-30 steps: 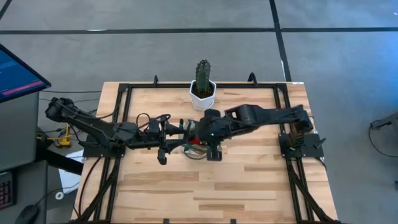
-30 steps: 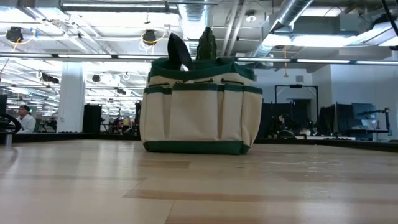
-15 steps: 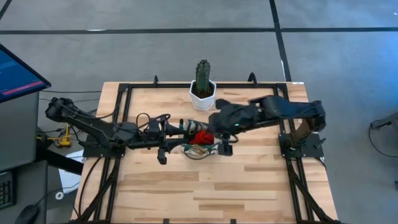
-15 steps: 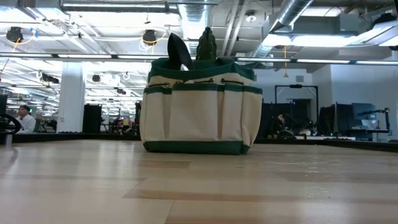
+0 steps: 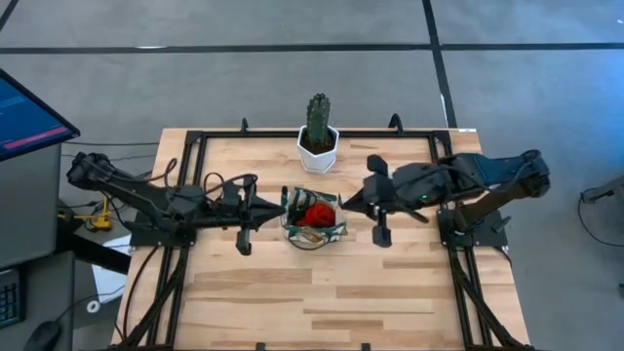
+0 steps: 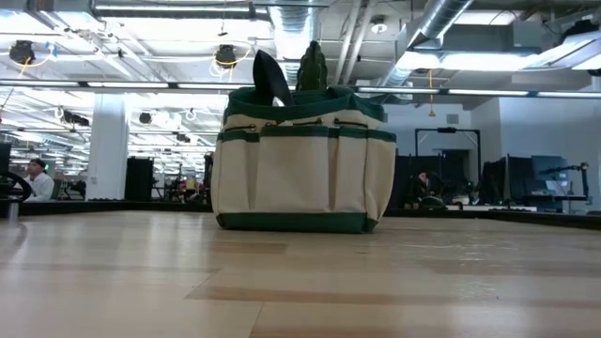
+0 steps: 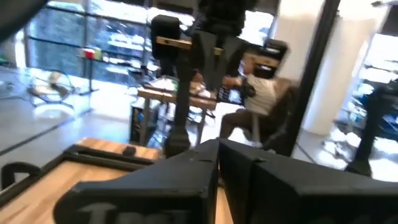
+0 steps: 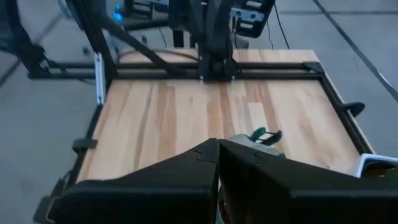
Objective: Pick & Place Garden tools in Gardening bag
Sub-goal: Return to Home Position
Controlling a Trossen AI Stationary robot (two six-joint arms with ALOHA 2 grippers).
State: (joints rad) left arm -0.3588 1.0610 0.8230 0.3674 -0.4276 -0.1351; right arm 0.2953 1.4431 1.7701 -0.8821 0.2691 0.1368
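Wooden table (image 5: pixel 390 283) | gardening bag (image 6: pixel 300 178) centre, red piece (image 5: pixel 317 214) inside | right gripper (image 5: pixel 349 204) has backed off to 3 o'clock, pinched closed, empty | left gripper (image 5: pixel 281 206) at 9 o'clock, likewise | packing seems finished.

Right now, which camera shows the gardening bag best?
The low view: the gardening bag stands side-on, pockets and green trim whole. The high view shows only its open top with a red piece inside. The right wrist view catches a green edge; the left wrist view shows none.
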